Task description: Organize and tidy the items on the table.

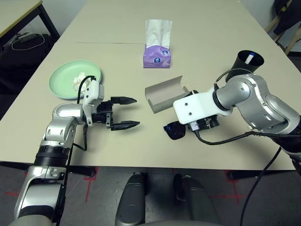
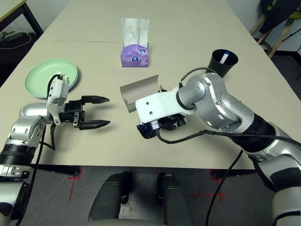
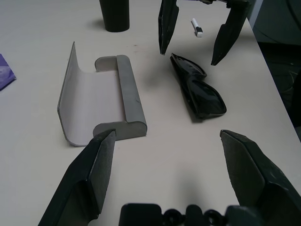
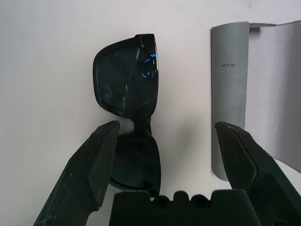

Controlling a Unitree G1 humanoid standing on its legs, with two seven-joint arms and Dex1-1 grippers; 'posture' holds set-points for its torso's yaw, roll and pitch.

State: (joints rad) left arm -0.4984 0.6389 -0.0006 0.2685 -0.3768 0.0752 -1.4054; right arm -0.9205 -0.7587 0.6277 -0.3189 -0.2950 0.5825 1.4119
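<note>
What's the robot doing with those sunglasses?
The robot is tidying a table. Its right gripper hangs open just above the black sunglasses, not holding them yet. Right beside them lies the grey glasses case, flipped open. The left gripper waits open and empty nearby. A green plate with a crumpled tissue on it, a purple tissue box and a black cup sit farther back.

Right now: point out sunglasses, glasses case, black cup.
sunglasses (image 4: pixel 126 84), right wrist view, on one dark lens.
glasses case (image 3: pixel 89 103), left wrist view, inside of the open flap.
black cup (image 1: pixel 248 61), left eye view, near its rim.
</note>
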